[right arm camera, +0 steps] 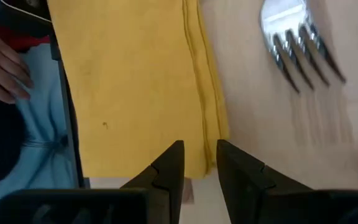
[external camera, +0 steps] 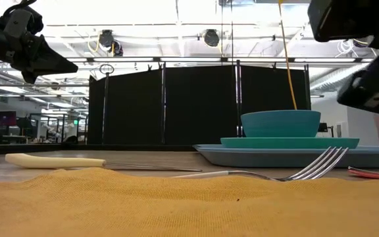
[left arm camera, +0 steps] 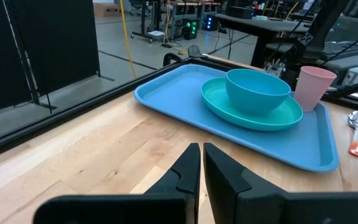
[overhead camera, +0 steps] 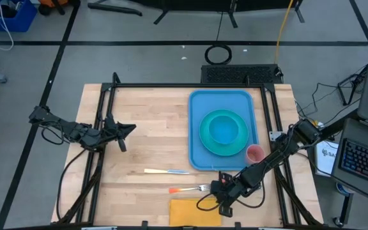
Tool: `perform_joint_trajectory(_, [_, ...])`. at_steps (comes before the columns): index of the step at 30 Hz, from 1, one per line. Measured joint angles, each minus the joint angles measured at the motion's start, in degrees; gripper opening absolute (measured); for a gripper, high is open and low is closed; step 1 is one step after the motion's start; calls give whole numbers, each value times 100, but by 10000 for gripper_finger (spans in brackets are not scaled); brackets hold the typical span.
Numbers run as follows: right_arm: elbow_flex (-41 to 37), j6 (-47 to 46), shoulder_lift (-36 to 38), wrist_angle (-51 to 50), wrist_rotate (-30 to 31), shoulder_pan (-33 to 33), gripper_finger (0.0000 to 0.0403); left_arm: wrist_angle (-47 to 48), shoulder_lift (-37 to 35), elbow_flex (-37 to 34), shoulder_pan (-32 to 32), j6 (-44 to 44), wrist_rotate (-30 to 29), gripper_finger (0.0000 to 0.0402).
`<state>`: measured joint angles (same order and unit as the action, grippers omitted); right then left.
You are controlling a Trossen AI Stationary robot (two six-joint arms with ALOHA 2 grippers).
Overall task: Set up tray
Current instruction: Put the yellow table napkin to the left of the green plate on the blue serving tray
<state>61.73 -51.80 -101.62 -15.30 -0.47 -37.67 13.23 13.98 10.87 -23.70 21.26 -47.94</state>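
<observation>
The tray lies on the table toward the far right corner, its long sides running from the far edge toward the near one. It already carries a plate with a bowl on it, and a pink cup in its near right corner. It looks like stiff, smooth plastic — light on its own, but loaded it would tip and let the dishes slide, so the raised rim at the middle of a long side seems the safest place to grip.

The right gripper hovers at the napkin by the near edge, next to the fork, its fingers a narrow gap apart and empty. The left gripper waits over the left edge, fingers nearly together, holding nothing. A knife lies between them.
</observation>
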Motion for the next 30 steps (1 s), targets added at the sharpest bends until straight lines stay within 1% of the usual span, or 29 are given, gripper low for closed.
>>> perform_joint_trajectory(4, [0,-296,0,49,-202,4,86,1,0,0,0,0,0,24])
perform_joint_trajectory(8, [0,-826,0,53,-474,4,87,2,2,0,0,-1,0,24])
perform_joint_trajectory(11, [0,-1101,0,92,-585,4,95,2,0,0,0,0,0,24])
perform_joint_trajectory(14, [0,-1251,0,129,-590,4,114,0,0,0,0,0,0,24])
perform_joint_trajectory(18, [0,-1309,0,4,-538,4,152,0,0,0,0,0,0,24])
perform_joint_trajectory(21, [0,-1130,0,13,-288,4,179,0,0,0,0,0,0,24])
perform_joint_trajectory(24, [0,-1025,-10,19,-114,28,197,0,1,0,0,0,0,24])
perform_joint_trajectory(26, [0,-1091,-82,46,-173,57,205,0,0,0,0,0,0,24])
perform_joint_trajectory(30, [7,-1046,-385,244,-518,61,210,2,2,0,0,0,2,24])
